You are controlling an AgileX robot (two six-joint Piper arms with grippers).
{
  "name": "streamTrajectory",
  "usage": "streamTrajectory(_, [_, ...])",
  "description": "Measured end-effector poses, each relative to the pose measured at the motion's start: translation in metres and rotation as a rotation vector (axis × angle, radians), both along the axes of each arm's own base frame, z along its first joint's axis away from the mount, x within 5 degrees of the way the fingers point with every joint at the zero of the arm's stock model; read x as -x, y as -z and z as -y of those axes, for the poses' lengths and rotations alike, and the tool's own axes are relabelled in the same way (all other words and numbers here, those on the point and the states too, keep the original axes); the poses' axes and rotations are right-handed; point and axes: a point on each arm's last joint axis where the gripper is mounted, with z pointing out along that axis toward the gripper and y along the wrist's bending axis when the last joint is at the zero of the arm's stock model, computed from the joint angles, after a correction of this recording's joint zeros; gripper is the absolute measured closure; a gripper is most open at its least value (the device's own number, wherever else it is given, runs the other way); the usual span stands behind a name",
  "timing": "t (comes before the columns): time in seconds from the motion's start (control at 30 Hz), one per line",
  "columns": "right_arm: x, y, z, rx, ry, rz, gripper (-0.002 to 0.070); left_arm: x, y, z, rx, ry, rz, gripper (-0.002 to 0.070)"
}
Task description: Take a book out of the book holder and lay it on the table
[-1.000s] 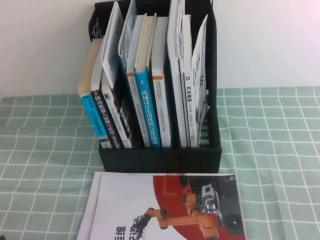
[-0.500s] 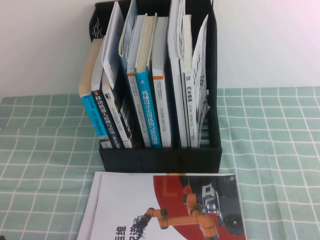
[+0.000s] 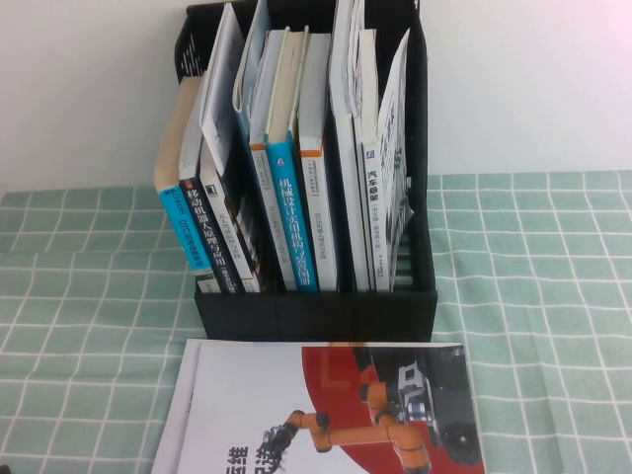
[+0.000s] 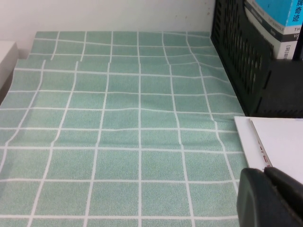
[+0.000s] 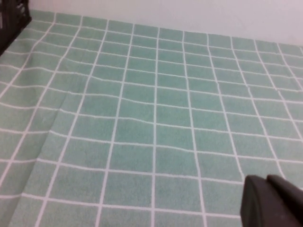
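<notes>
The book [image 3: 296,405], white with a dark red shape and an orange robot arm, lies flat on the table [image 3: 533,296] just in front of the book holder [image 3: 316,314]. Neither gripper shows in the high view. In the left wrist view my left gripper [image 4: 262,172] is shut with nothing between its fingers, well above the cloth beside the corner of the book [image 4: 279,142], near the book holder [image 4: 246,61]. My right gripper [image 5: 265,182] is shut and empty over bare checked cloth, well away from the book holder's corner [image 5: 12,21].
Several other books [image 3: 296,197] stand upright in the holder, some with blue spines. A white wall [image 3: 89,89] rises behind the table. A pale object [image 4: 5,56] sits at the cloth's far edge in the left wrist view.
</notes>
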Motion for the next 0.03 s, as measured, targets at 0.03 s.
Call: streamTrajectory(0.03, [0.0001, 0.0, 0.0009, -0.009, 0.021, 0.001, 0.0678, 0.0, 0.0, 0.0, 0.0, 0.0, 0.0, 0.0678])
